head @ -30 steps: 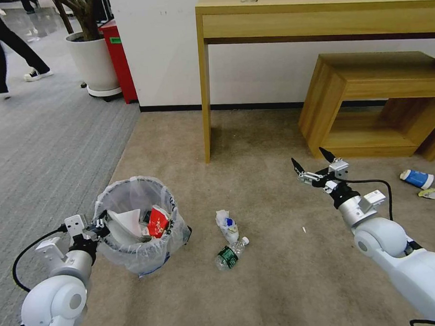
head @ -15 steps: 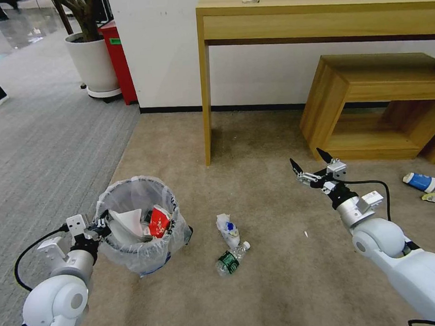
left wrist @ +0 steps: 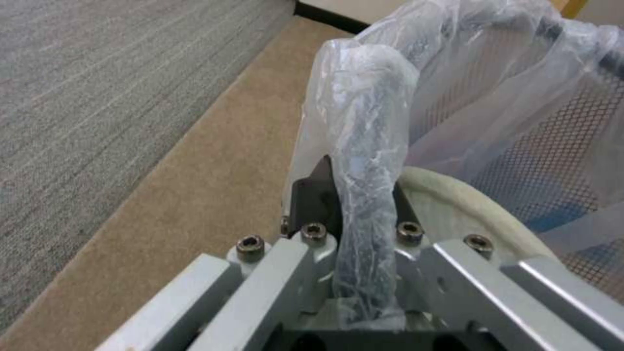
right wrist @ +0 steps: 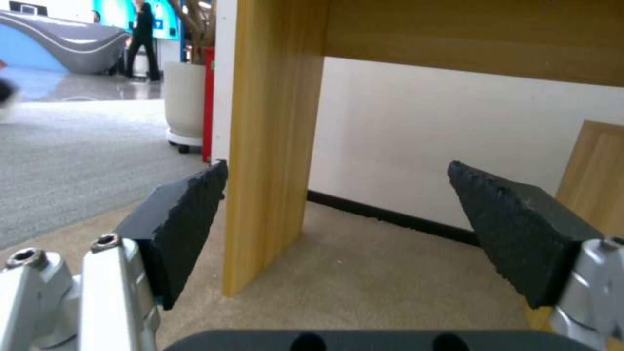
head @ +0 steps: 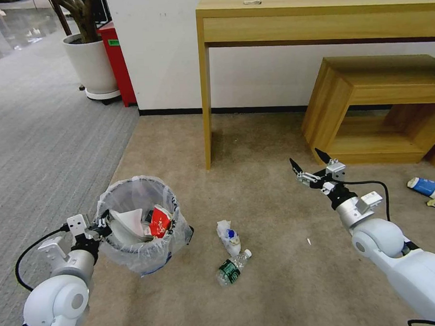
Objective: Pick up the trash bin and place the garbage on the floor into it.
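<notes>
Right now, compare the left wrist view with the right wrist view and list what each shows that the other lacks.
Left wrist view alone: the left gripper shut on the trash bin at its bag-covered rim, a white slipper inside. Right wrist view alone: the right gripper open and empty, facing the wooden desk leg, with the plant pot behind. Both share the tan carpet.

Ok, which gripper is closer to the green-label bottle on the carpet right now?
Left, narrowly. The left gripper is clamped on the trash bin rim beside the bottle; the right gripper hangs open, raised, farther toward the desk.
</notes>
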{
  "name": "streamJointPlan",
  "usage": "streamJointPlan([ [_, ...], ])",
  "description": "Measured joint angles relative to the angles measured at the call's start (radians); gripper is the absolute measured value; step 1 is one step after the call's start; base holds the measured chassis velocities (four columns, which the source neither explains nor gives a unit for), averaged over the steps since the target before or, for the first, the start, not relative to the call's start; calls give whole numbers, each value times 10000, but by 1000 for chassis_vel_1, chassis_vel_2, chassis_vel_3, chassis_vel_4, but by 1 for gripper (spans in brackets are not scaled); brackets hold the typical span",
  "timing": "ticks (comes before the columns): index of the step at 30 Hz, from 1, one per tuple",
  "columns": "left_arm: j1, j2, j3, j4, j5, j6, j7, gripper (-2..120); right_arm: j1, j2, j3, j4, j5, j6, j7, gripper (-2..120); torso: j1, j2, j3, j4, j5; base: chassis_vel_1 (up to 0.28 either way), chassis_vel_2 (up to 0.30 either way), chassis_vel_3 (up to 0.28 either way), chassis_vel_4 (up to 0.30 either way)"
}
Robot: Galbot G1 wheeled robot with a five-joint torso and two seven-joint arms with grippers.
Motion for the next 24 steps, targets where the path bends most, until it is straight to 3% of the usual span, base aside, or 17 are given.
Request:
streamJointPlan([
  [11, -54, -19, 41, 105, 2, -21, 0, 2, 155, 106, -244, -283, -18, 294, -200, 86, 0, 0, 0, 0, -1, -57, 60, 66, -66],
  [13, -70, -20, 59, 132, 8, -24, -1, 2, 256, 108, -343, -441, -35, 510, -447, 86, 0, 0, 1, 0, 0, 0, 0, 0, 0],
  [16, -92, -41, 108, 179, 46, -24, -3, 2, 527, -65, -607, -629, -132, 825, -1234, 97, 0, 0, 1, 1, 0, 0, 0, 0, 0],
  [24, -56, -102, 155, 195, 167, -25, -3, 2, 1059, -563, -1382, -537, -166, 1320, -2967, 100, 0, 1, 0, 1, -1, 0, 0, 0, 0],
])
